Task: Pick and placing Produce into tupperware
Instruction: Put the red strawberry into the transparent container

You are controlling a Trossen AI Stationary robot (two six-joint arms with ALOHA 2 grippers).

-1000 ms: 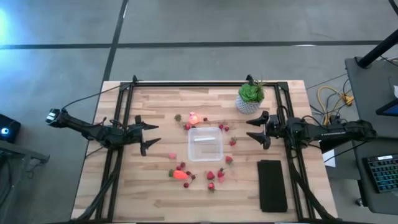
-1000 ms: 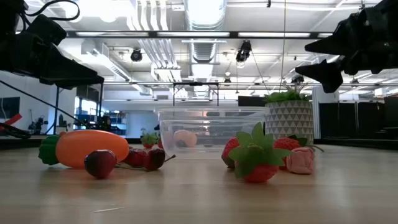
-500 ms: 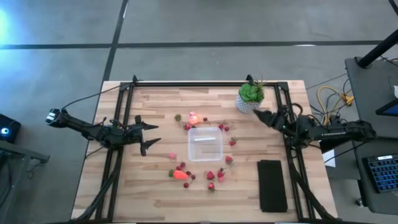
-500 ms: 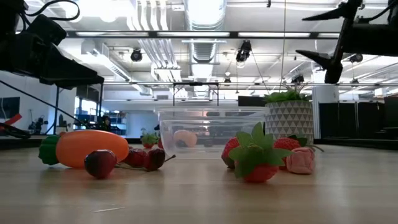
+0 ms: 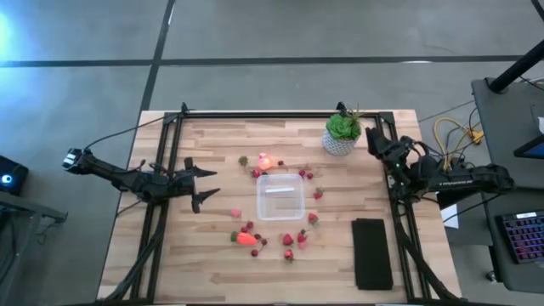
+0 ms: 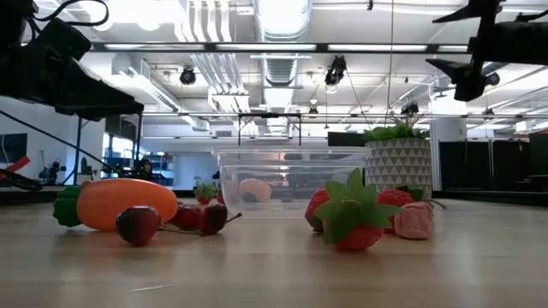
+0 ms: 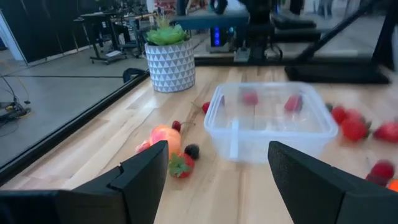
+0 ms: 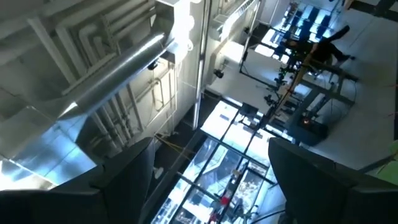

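Note:
The clear tupperware [image 5: 280, 195] stands on its base mid-table, also in the left wrist view [image 7: 270, 121] and the low view [image 6: 291, 175]. Produce lies scattered around it: red strawberries [image 5: 300, 238], an orange carrot [image 5: 246, 239] [image 6: 120, 204] and a pink-orange round fruit [image 5: 265, 161] [image 7: 163, 138]. My left gripper [image 5: 204, 189] [image 7: 217, 149] hovers open to the left of the box, pointing at it. My right gripper [image 5: 374, 136] [image 6: 445, 41] [image 8: 211, 149] is open, raised beside the potted plant and tipped upward, so its wrist view shows the ceiling and the room beyond.
A green potted plant [image 5: 342, 134] in a white patterned pot stands near the far edge, close to my right gripper. A flat black slab [image 5: 371, 253] lies at the near right. A black frame rail [image 5: 280, 115] borders the far edge of the wooden table.
My right gripper has drawn back from beside the box toward the table's far right corner, swinging round and tipping upward, and has risen. It stays open. Nothing else has moved.

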